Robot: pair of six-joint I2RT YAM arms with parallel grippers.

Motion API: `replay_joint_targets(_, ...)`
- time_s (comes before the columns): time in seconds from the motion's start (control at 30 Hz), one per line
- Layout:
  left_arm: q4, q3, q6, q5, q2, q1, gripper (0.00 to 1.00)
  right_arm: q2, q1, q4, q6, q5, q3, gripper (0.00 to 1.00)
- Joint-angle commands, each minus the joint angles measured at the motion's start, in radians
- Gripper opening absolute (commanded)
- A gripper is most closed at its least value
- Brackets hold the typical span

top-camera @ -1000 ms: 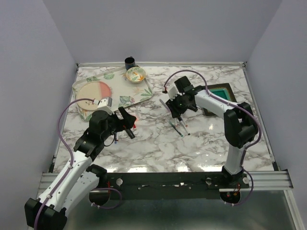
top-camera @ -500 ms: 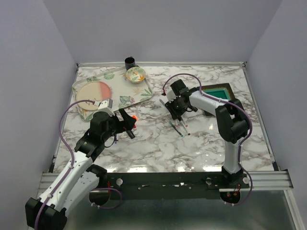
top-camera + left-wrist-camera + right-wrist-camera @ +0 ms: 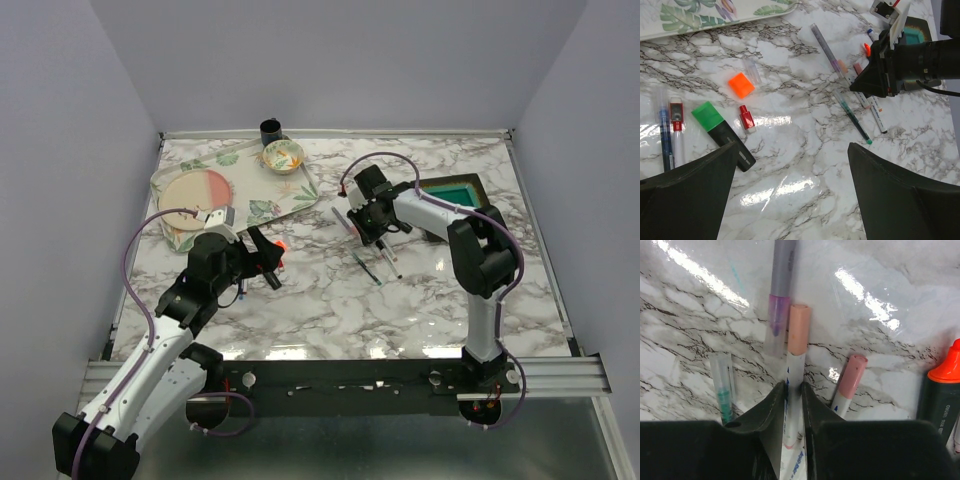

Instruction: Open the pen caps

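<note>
Right hand (image 3: 793,390) narrowed onto the barrel of a white pen (image 3: 795,367), one finger pressed against each side just short of the peach cap (image 3: 799,330), which is seated on the pen and points away from the wrist. Just beside it lie a grey pen (image 3: 782,265) with a purple cap (image 3: 777,315), a pen with a pink cap (image 3: 852,374), a clear-capped green pen (image 3: 724,390) and an orange-tipped highlighter (image 3: 946,385), all flat on the marble surface (image 3: 690,315). Left hand (image 3: 791,150) stands at its widest, holding nothing, above a green-capped highlighter (image 3: 722,135), a loose orange cap (image 3: 741,84) and a small red cap (image 3: 746,118), well apart from the right hand's cluster. Step in hand, by judgement: securing one pen so that its cap can be pulled. The next move likely calls for a second grip on the peach cap alone, drawn straight along the pen's axis while the barrel is held firm.
</note>
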Motion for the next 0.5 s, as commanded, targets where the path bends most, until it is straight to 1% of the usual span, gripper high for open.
replay_joint_targets(0.0, 0.019, -0.009, -0.010, 0.017, -0.016, 0.004, 0.99, 0.025, 0.009, 0.011, 0.039, 0.015, 0.019, 0.18)
replay_joint_targets(0.13, 0.028, -0.011, -0.019, 0.039, -0.013, 0.004, 0.99, 0.014, 0.008, 0.014, 0.053, -0.011, 0.022, 0.12)
replay_joint_targets(0.17, 0.033, -0.012, -0.022, 0.043, -0.011, 0.004, 0.99, 0.004, 0.008, 0.015, 0.058, -0.019, 0.022, 0.08)
replay_joint_targets(0.2, 0.037, -0.017, -0.027, 0.057, -0.008, 0.004, 0.99, -0.004, 0.008, 0.018, 0.062, -0.027, 0.022, 0.07)
replay_joint_targets(0.27, 0.057, -0.021, -0.040, 0.074, -0.004, 0.004, 0.99, -0.019, 0.006, 0.020, 0.075, -0.060, 0.020, 0.00)
replay_joint_targets(0.4, 0.116, -0.050, -0.080, 0.129, 0.021, 0.004, 0.99, -0.093, -0.008, 0.032, 0.090, -0.125, 0.005, 0.01)
replay_joint_targets(0.47, 0.177, -0.066, -0.118, 0.166, 0.051, 0.004, 0.99, -0.124, -0.017, 0.038, 0.093, -0.163, -0.004, 0.01)
